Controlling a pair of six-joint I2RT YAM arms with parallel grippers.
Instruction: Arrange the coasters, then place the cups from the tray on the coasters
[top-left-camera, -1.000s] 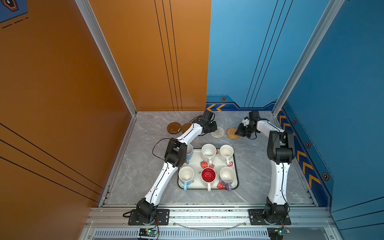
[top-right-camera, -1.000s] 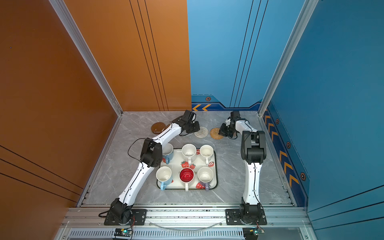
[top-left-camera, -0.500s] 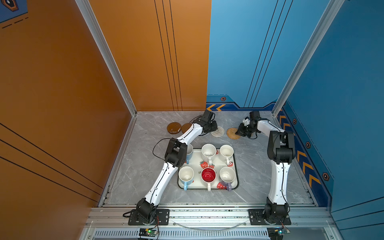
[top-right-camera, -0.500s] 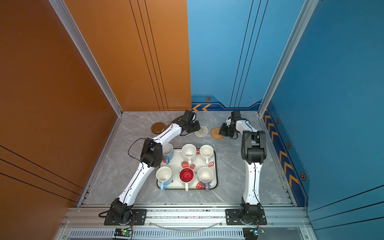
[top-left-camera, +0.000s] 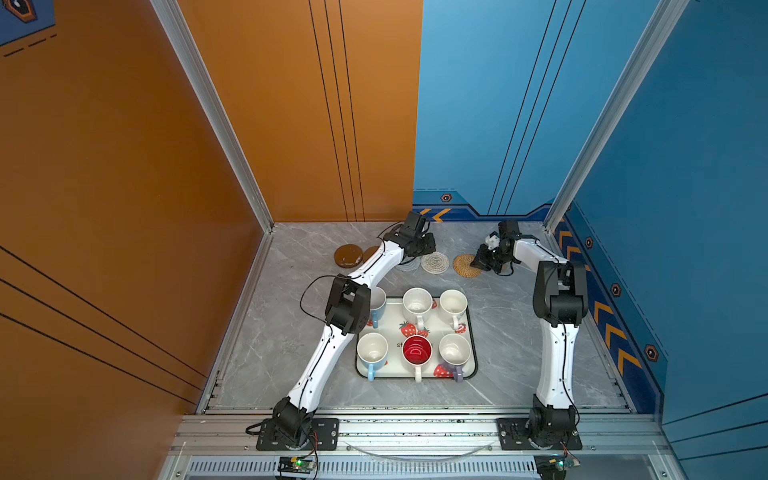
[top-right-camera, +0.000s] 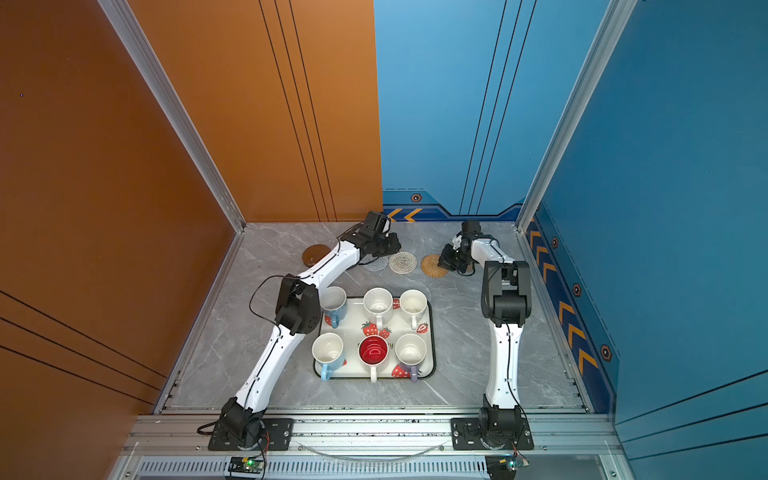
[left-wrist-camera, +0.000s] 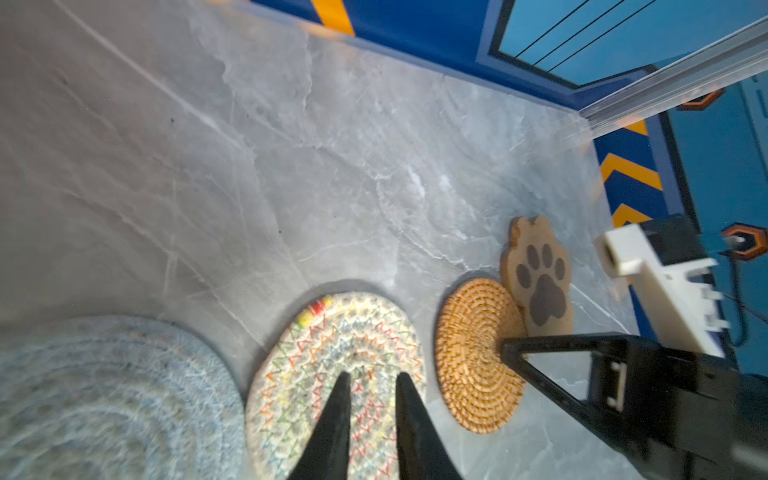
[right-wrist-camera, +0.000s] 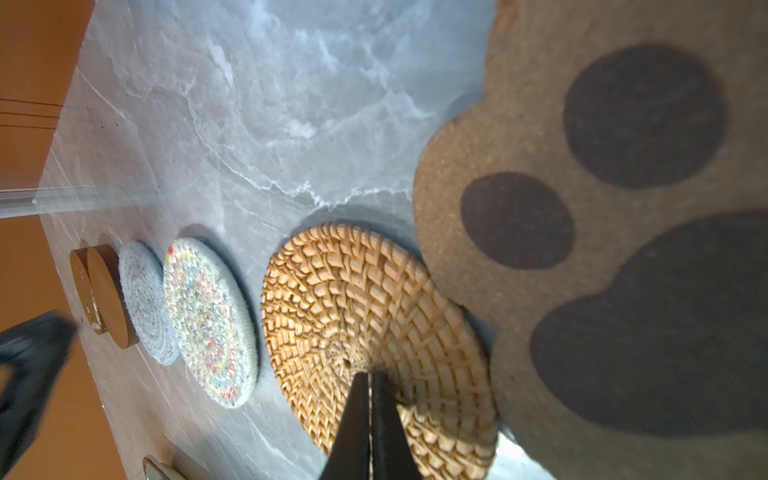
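Six coasters lie in a row along the back: two brown discs (top-left-camera: 348, 254), one grey woven (left-wrist-camera: 104, 395), one cream woven (top-left-camera: 435, 262), one tan woven (top-left-camera: 466, 265) and one paw-print (left-wrist-camera: 540, 282), which touches the tan one's edge. My left gripper (left-wrist-camera: 372, 378) hovers over the cream coaster, open a little and holding nothing. My right gripper (right-wrist-camera: 369, 374) is shut, its tips resting on the tan coaster (right-wrist-camera: 357, 316) near its middle. The strawberry tray (top-left-camera: 473, 345) holds six cups; the red-inside cup (top-left-camera: 417, 349) is in the front row.
The left arm's elbow (top-left-camera: 348, 305) hangs over the back-left light blue cup (top-left-camera: 377, 305). The orange wall and blue wall close the back. Bare marble floor (top-left-camera: 511, 332) lies right of the tray and in front of it.
The left gripper's jaws have parted slightly over the cream coaster. The right gripper has not moved and stays shut.
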